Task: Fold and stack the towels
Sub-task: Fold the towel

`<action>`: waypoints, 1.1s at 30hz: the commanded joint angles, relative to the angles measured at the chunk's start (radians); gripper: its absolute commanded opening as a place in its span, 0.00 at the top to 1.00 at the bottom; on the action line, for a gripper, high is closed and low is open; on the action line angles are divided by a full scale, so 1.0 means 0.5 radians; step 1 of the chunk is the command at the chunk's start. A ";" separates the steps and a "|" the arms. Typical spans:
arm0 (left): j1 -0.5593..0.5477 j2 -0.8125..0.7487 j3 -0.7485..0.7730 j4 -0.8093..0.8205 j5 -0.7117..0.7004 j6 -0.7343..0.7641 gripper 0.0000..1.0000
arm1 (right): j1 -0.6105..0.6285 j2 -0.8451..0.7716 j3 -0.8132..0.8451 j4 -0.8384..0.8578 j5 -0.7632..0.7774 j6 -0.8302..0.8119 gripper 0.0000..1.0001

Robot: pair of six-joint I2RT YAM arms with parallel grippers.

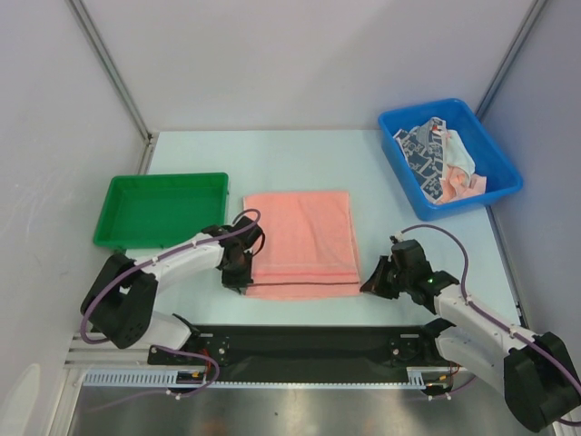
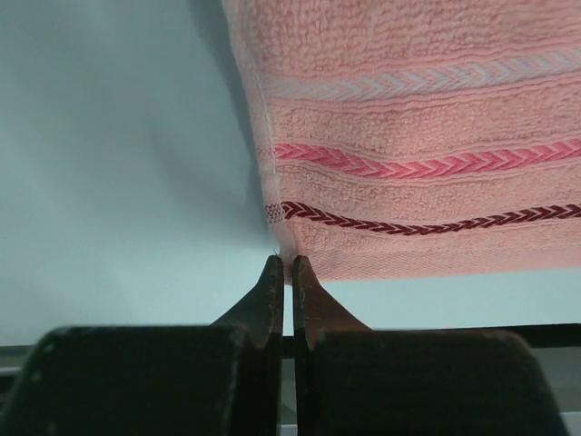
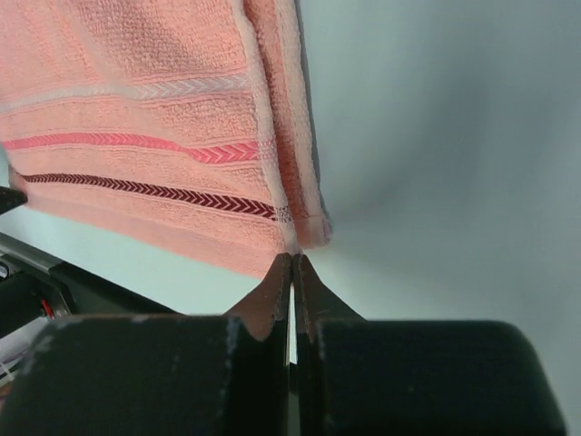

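A salmon-pink towel (image 1: 302, 238) lies spread at the table's middle, its striped hem toward the arms. My left gripper (image 1: 243, 275) is shut, its tips pinching the near-left corner of the pink towel (image 2: 408, 136). My right gripper (image 1: 370, 282) is shut too, nipping the near-right corner of the pink towel (image 3: 136, 109), where two layers show at the edge. The left gripper (image 2: 283, 263) and right gripper (image 3: 292, 259) each meet the cloth at the very corner. A navy-and-white patterned towel (image 1: 425, 156) and a white one (image 1: 460, 153) lie crumpled in the blue bin.
The blue bin (image 1: 477, 198) stands at the back right. A green tray (image 1: 162, 213) sits at the left, just behind the left arm. A black strip (image 1: 309, 341) runs along the table's near edge between the arm bases.
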 commanded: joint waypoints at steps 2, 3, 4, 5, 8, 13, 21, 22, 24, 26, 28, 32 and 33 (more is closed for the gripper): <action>0.015 -0.012 0.028 0.120 0.000 -0.044 1.00 | 0.007 -0.030 0.039 0.052 0.182 -0.061 1.00; 0.015 -0.008 0.028 0.123 0.003 -0.050 1.00 | 0.007 -0.030 0.054 0.046 0.200 -0.070 1.00; 0.015 -0.021 0.025 0.123 0.012 -0.053 1.00 | 0.004 -0.024 0.060 0.040 0.215 -0.076 1.00; 0.015 -0.033 0.028 0.120 0.012 -0.056 1.00 | 0.004 -0.024 0.070 0.016 0.225 -0.098 1.00; 0.015 -0.088 0.150 0.001 -0.046 -0.050 1.00 | 0.001 -0.030 0.165 -0.073 0.262 -0.159 1.00; -0.004 -0.334 0.151 -0.071 -0.034 -0.154 1.00 | 0.004 -0.067 0.269 -0.254 0.403 -0.168 1.00; -0.068 -0.258 -0.399 0.387 0.179 -0.292 1.00 | 0.017 -0.024 0.045 -0.123 0.384 -0.058 1.00; -0.083 -0.227 -0.384 0.372 0.157 -0.292 1.00 | 0.020 -0.024 0.039 -0.126 0.372 -0.055 1.00; -0.108 -0.208 -0.362 0.332 0.114 -0.301 1.00 | 0.029 -0.033 0.027 -0.123 0.357 -0.040 1.00; -0.111 -0.190 -0.356 0.319 0.092 -0.311 1.00 | 0.035 -0.042 0.030 -0.138 0.381 -0.030 1.00; -0.117 -0.165 -0.350 0.325 0.110 -0.304 1.00 | 0.038 -0.042 0.039 -0.147 0.390 -0.021 1.00; -0.157 -0.223 -0.344 0.280 0.153 -0.326 0.84 | 0.041 -0.067 0.033 -0.187 0.378 0.037 0.82; -0.160 -0.241 -0.316 0.252 0.165 -0.326 0.73 | 0.041 -0.076 0.042 -0.208 0.381 0.040 0.79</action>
